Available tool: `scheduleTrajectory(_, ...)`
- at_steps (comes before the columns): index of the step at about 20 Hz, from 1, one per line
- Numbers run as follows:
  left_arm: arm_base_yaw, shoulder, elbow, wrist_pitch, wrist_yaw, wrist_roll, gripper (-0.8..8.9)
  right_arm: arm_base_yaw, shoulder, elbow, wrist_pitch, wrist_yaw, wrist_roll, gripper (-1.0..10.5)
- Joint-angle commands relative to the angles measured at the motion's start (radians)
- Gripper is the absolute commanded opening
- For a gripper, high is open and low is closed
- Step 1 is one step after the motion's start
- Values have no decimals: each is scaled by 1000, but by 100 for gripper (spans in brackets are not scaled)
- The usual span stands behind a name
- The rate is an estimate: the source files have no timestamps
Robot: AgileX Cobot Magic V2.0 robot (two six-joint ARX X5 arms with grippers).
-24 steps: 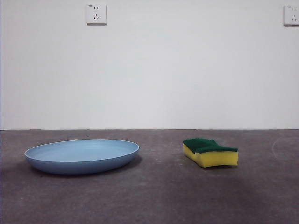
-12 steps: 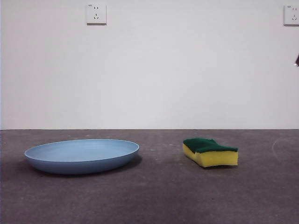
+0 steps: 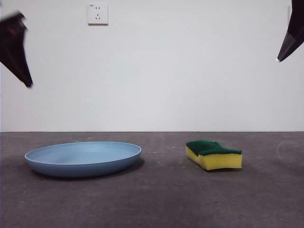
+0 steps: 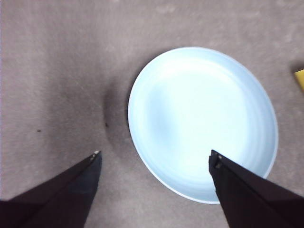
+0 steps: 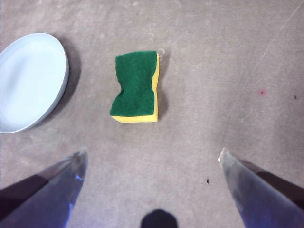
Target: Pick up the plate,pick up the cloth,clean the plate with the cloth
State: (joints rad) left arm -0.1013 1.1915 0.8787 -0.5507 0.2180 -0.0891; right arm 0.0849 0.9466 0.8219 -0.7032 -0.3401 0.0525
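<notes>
The light-blue plate (image 3: pixel 83 158) lies flat on the table at the left, empty. The cloth (image 3: pixel 213 154), a yellow sponge with a green top, rests to its right. High over the plate (image 4: pixel 202 121) hangs my left gripper (image 4: pixel 154 159), open, with one jaw over the plate's rim and the other over bare table. In the front view one of its jaws shows as a dark tip (image 3: pixel 16 47) at the top left. My right gripper (image 5: pixel 151 156) is open well above the cloth (image 5: pixel 136 86), and its tip (image 3: pixel 290 35) shows at the top right.
The dark grey table (image 3: pixel 161 199) carries only these two things. A white wall with two sockets (image 3: pixel 98 14) stands behind. The plate's edge (image 5: pixel 28 80) also appears in the right wrist view.
Both arms have come into the front view, one from the top left and one from the top right. Plate and cloth have not moved.
</notes>
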Motion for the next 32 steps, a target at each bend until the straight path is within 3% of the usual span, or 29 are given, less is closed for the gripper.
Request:
scheduleTrajectory(1, -4, 133, 45, 27, 1, 12, 377, 2, 2, 3, 3, -2, -5, 473)
scheduleTrajectory(6, -4, 366, 116, 80, 1, 11, 377, 2, 2, 3, 3, -2, -5, 473)
scheduleTrajectory(13, -19, 507, 116, 122, 39, 11, 361, 2, 2, 3, 3, -2, -5, 473)
scheduleTrajectory(16, -28, 513, 116, 127, 38, 24, -22, 2, 2, 3, 4, -2, -5, 473)
scheduleTrajectory(25, -36, 485, 117, 166, 24, 64, -7, 27, 41, 37, 27, -2, 0, 409)
scheduleTrajectory(30, -43, 309, 117, 123, 25, 64, -7, 145, 198, 176, 22, 12, -18, 409)
scheduleTrajectory(32, -44, 201, 117, 92, 26, 65, -7, 204, 295, 241, 21, 75, -25, 409)
